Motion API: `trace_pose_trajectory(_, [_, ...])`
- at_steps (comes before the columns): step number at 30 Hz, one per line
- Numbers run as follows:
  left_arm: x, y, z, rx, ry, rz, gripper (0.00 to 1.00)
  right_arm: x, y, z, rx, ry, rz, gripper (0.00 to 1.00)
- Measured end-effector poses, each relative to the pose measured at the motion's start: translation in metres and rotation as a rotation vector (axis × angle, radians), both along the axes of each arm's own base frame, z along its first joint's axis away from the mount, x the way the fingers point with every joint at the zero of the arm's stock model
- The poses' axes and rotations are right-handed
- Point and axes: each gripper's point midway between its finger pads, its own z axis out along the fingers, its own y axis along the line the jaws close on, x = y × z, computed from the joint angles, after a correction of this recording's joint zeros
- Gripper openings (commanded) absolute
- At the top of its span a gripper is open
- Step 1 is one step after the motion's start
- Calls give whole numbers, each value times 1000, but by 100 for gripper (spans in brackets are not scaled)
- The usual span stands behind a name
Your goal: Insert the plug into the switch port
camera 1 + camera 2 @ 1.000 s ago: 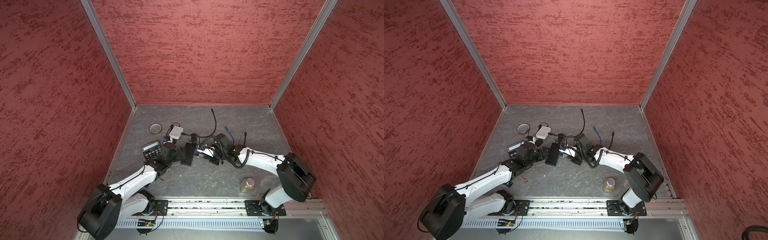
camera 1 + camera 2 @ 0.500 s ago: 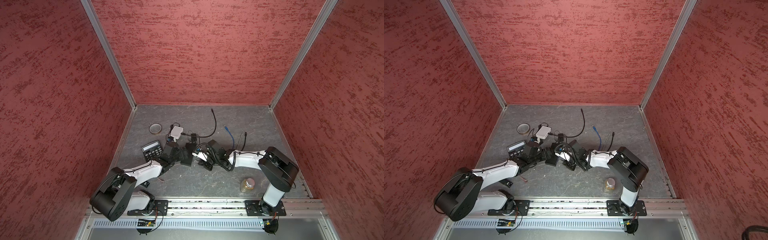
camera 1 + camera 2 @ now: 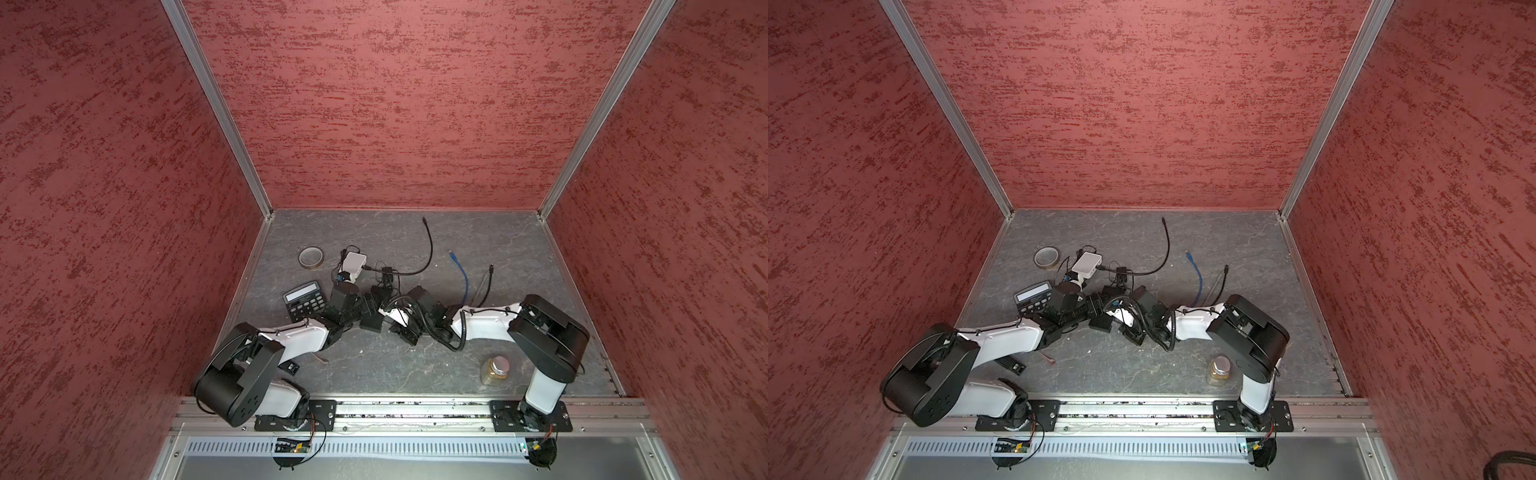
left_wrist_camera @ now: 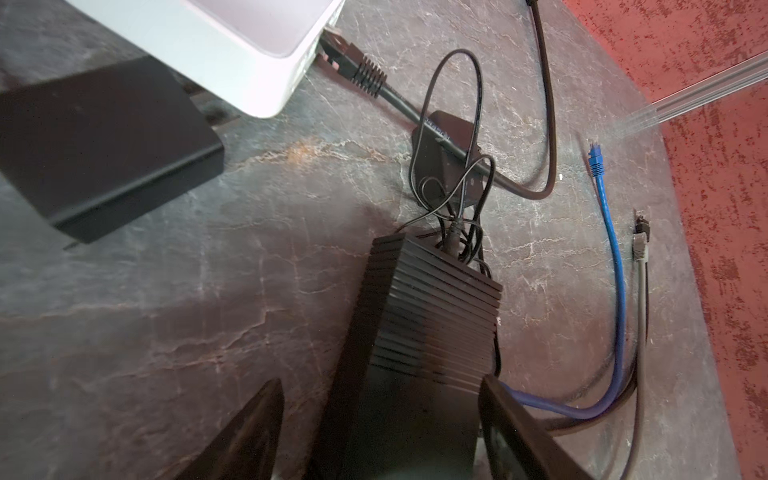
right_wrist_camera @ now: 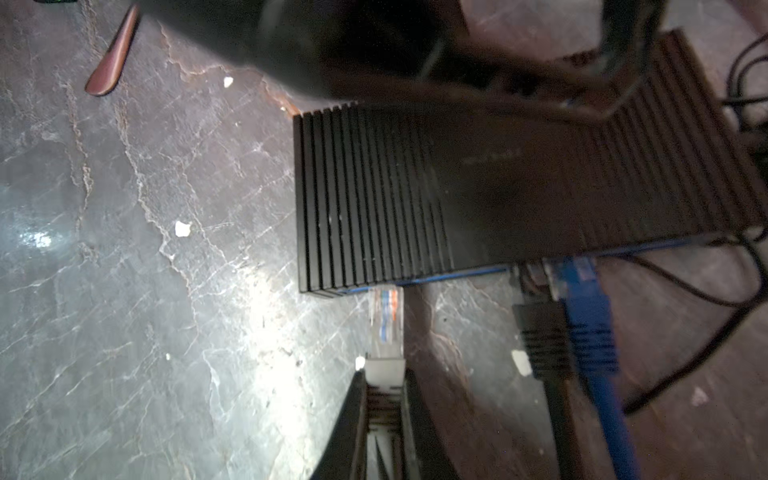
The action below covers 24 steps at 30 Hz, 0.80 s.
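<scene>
Faint lettering sits mid-lid on the ribbed top of the switch (image 5: 415,187), too blurred to read. A dark cable crossing over a small black adapter (image 4: 446,162) just beyond the switch's far end carries a line of print, also illegible. The calculator (image 3: 304,300), near the switch on my left arm's side, shows its display and keys, but no figures can be read.

My right fingers (image 5: 351,419) are clamped tight on the grey boot of the plug (image 5: 385,320). Its clear tip, coloured wires showing, meets the switch's port edge near one corner. The lid overhangs the port face, so I cannot tell whether the tip has entered. A blue cable (image 5: 590,332) and a black cable (image 5: 540,336) sit plugged in along the same edge.

My left fingers (image 4: 245,432) stand apart, straddling the switch's other end and gripping nothing. A strip of table (image 4: 166,311) shows between one finger and the casing. In both top views my wrists hide most of the switch.
</scene>
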Motion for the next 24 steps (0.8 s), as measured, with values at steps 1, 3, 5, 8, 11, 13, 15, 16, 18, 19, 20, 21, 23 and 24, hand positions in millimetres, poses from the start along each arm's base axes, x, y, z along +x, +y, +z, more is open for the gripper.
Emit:
trace_pose_trajectory(1, [0, 0, -1, -5, 2, 3, 73, 0, 1, 0, 0, -2, 0, 8])
trace_pose_trajectory(3, [-1, 0, -2, -8, 6, 5, 72, 0, 1, -2, -5, -4, -3, 8])
trace_pose_trajectory(5, [-2, 0, -2, -11, 9, 7, 72, 0, 1, -4, -11, -6, -10, 8])
trace_pose_trajectory(8, [-1, -1, -2, -17, 9, 10, 72, -1, 1, -5, -18, -11, -12, 8])
trace_pose_trajectory(11, [-2, -2, -2, -21, 10, 10, 72, -3, 3, -6, -24, -17, -11, 8])
trace_pose_trajectory(13, [-2, -3, -2, -26, 10, 10, 72, -4, 4, -6, -27, -21, -8, 8])
trace_pose_trajectory(15, [-2, -4, -1, -27, 8, 8, 72, -5, 4, -6, -28, -23, -5, 8])
trace_pose_trajectory(16, [-2, -5, -2, -27, 8, 8, 72, -6, 5, -6, -28, -23, -3, 8])
trace_pose_trajectory(18, [-3, -6, -3, -27, 12, 7, 72, -8, 6, -6, -28, -23, 2, 8])
trace_pose_trajectory(19, [-4, -6, -5, -26, 17, 6, 71, -9, 7, -6, -27, -24, 4, 8])
trace_pose_trajectory(20, [-4, -7, -6, -25, 20, 6, 71, -10, 7, -6, -28, -24, 5, 8])
trace_pose_trajectory(21, [-5, -7, -6, -27, 24, 7, 71, -10, 8, -6, -29, -25, 4, 8])
trace_pose_trajectory(23, [-6, -9, -6, -33, 26, 8, 70, -11, 8, -6, -30, -27, 2, 8])
trace_pose_trajectory(24, [-6, -10, -6, -33, 27, 7, 70, -11, 8, -6, -31, -28, 0, 8])
